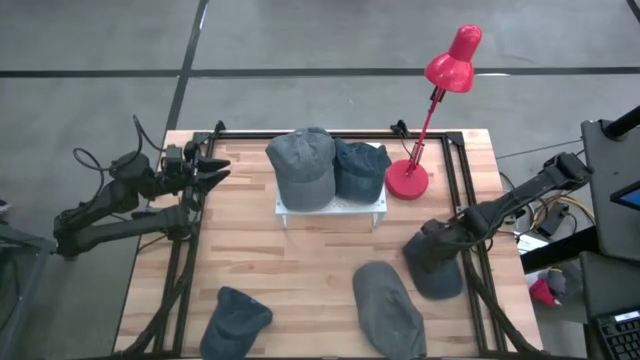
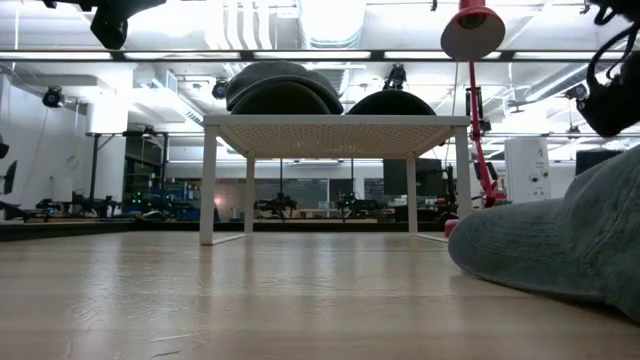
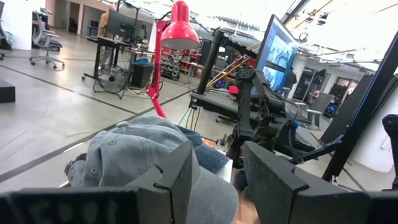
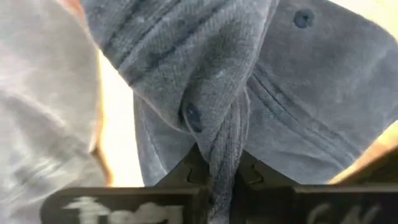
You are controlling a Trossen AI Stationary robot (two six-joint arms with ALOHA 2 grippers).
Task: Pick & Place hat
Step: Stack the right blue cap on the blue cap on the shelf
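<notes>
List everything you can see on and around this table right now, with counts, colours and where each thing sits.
Table: one, light wood, centre.
Rack: one, white, back centre of the table.
Caps on rack: two, grey on its left part, dark blue on its right.
Lamp: one, red, right of the rack.
Caps on table: three; dark blue front left, grey front centre, dark grey at the right edge.
Left gripper: black, partly open, empty, back left.
Right gripper: black, shut on the dark grey cap's fabric.
</notes>
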